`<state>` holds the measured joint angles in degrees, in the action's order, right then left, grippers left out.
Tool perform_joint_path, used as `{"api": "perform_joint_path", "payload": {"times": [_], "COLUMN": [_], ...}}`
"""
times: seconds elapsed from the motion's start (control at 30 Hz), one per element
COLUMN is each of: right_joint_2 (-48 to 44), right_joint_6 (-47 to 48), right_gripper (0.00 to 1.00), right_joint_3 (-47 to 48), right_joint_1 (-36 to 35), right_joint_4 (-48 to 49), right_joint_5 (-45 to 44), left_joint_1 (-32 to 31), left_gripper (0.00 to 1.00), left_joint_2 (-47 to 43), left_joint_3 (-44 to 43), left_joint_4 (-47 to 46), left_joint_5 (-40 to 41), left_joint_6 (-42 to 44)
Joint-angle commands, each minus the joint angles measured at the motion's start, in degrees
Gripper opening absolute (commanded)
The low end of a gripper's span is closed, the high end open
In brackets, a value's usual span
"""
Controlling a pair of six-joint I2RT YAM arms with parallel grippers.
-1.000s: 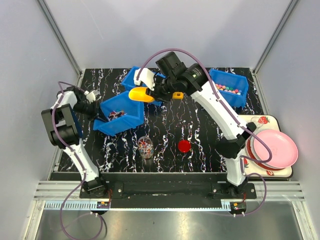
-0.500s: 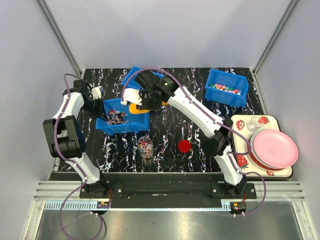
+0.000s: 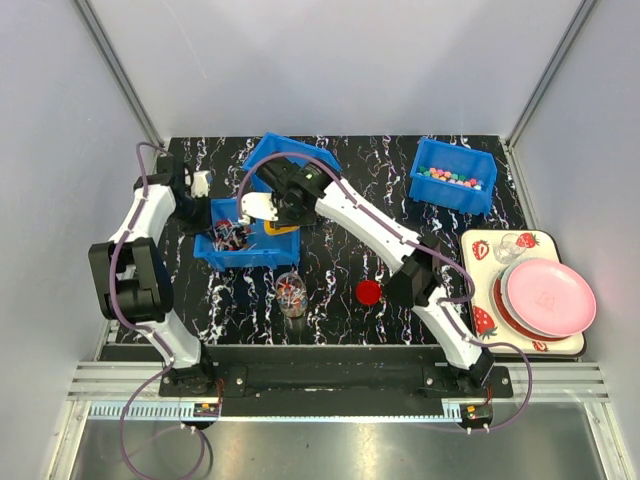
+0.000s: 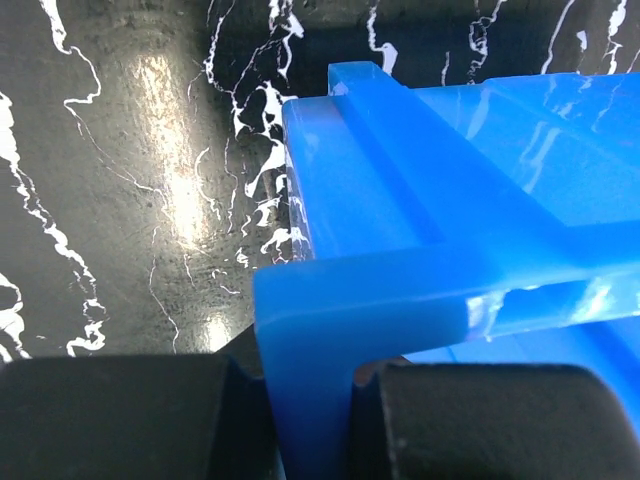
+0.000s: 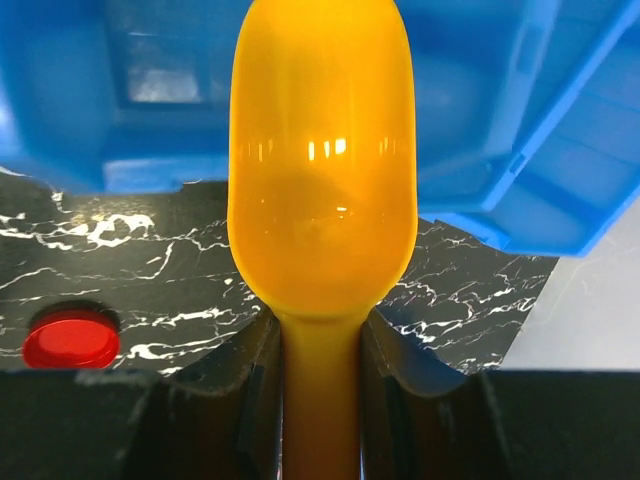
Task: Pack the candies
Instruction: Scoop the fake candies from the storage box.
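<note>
The step in hand looks to be scooping from the near-left blue bin [image 3: 246, 257], and doing it well depends on both arms. The left fingers [image 4: 120, 425] are closed on the bin's left wall, with the blue rim pinched between them. That hold ought to be firm enough that the bin does not skid across the desk [image 3: 330, 265] when the scoop pushes in. The right fingers [image 5: 215, 420] are narrowed tight around the handle of the yellow scoop [image 5: 320, 200], whose bowl shows no sweet inside and hangs at the bin's right rim. I would dip the tip low and run it along the bin floor leftward into the pile, against the held wall. I would then level the bowl before lifting, so nothing rolls out on the way to the jar [image 3: 290, 293], which stands just near of the bin. The wrapped candies [image 3: 228, 232] lie in the left part of the bin, between the two sets of fingers. They are just right of the left fingers, with the wall between, and left of the scoop's tip, well clear of the right fingers; whether the tip touches them I cannot tell.
</note>
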<state>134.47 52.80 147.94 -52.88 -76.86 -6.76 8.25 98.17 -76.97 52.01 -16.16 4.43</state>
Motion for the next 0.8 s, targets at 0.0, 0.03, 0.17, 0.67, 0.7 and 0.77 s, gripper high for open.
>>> {"api": "perform_joint_path", "payload": {"times": [0.0, 0.03, 0.17, 0.67, 0.7, 0.77], "right_joint_2": [2.01, 2.72, 3.95, 8.7, 9.05, 9.4], "right_joint_6": [3.19, 3.45, 4.51, 7.67, 7.67, 7.59], "right_gripper": [0.0, 0.0, 0.0, 0.0, 0.0, 0.0], "right_joint_3": [4.28, 4.46, 4.38, 4.55, 4.64, 4.55], "right_joint_1": [-0.73, -0.82, -1.43, -4.69, -4.77, -4.69], "right_joint_4": [-6.37, -6.2, -4.45, 2.41, 2.85, 4.43], "right_joint_5": [-2.99, -3.08, -2.64, 0.52, 0.87, 2.19], "left_joint_1": [-2.18, -2.71, -3.68, -7.81, -7.99, -7.99], "left_gripper": [0.0, 0.0, 0.0, 0.0, 0.0, 0.0], "left_joint_2": [-5.09, -5.27, -5.71, -9.93, -10.02, -10.02], "left_joint_3": [-2.22, -2.31, -1.96, -0.99, -0.9, -0.73], "left_joint_4": [-1.82, -1.82, -2.0, -3.58, -3.67, -3.67], "left_joint_5": [-0.1, -0.1, -0.62, -1.68, -1.85, -2.82], "left_joint_6": [-1.09, -1.09, -1.26, -1.17, -1.17, -1.26]}}
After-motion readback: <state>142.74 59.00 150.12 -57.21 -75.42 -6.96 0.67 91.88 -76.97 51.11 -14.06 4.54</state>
